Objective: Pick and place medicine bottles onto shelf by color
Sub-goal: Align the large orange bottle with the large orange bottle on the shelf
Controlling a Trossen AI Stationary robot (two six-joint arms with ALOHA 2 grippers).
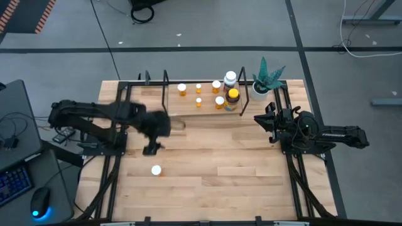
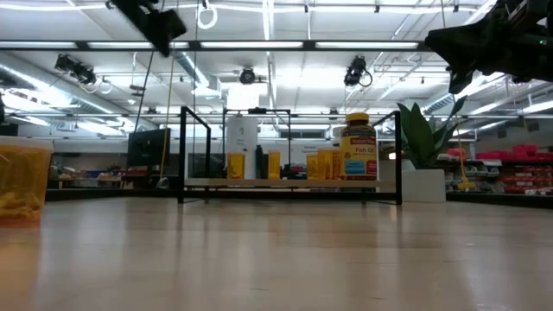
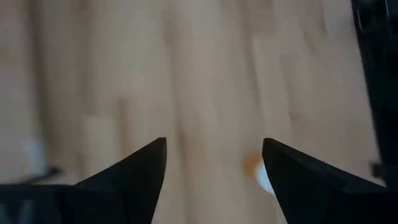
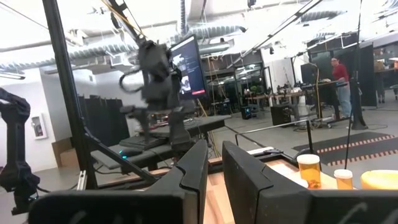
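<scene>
The shelf stands at the table's far middle. On it stand several small orange bottles, a white bottle and an amber bottle with a yellow lid. One more orange bottle with a white cap stands alone on the table, near left. It also shows in the low view and, half hidden, in the left wrist view. My left gripper is open and empty, above the table just far of that bottle. My right gripper waits, shut and empty, right of the shelf.
A white pot with a green plant stands at the shelf's right end. The black frame rails run along the table's left and right sides. Bare tabletop lies between the shelf and the near edge.
</scene>
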